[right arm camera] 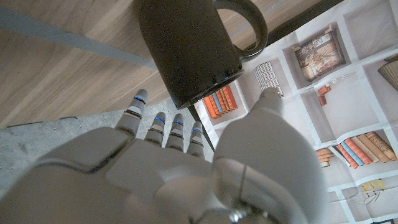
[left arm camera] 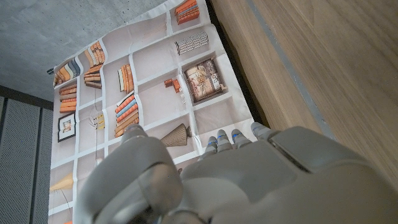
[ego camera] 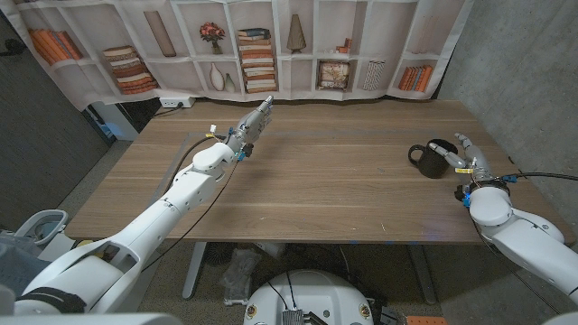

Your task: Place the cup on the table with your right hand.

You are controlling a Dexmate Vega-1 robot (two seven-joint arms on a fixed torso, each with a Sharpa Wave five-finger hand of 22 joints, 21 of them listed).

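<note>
One glossy black ceramic cup point(ego camera: 430, 160) stands upright on the wooden table point(ego camera: 316, 181) near its right edge, mouth up, handle toward the left. Just right of the cup, the right hand point(ego camera: 471, 159) is released, fingers apart. Well left of the cup, the left hand point(ego camera: 253, 125) hovers with fingers outstretched, holding nothing.

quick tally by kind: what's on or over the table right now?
Cup, black: 1
Robot hand, left and right: 2
Total: 3
</note>
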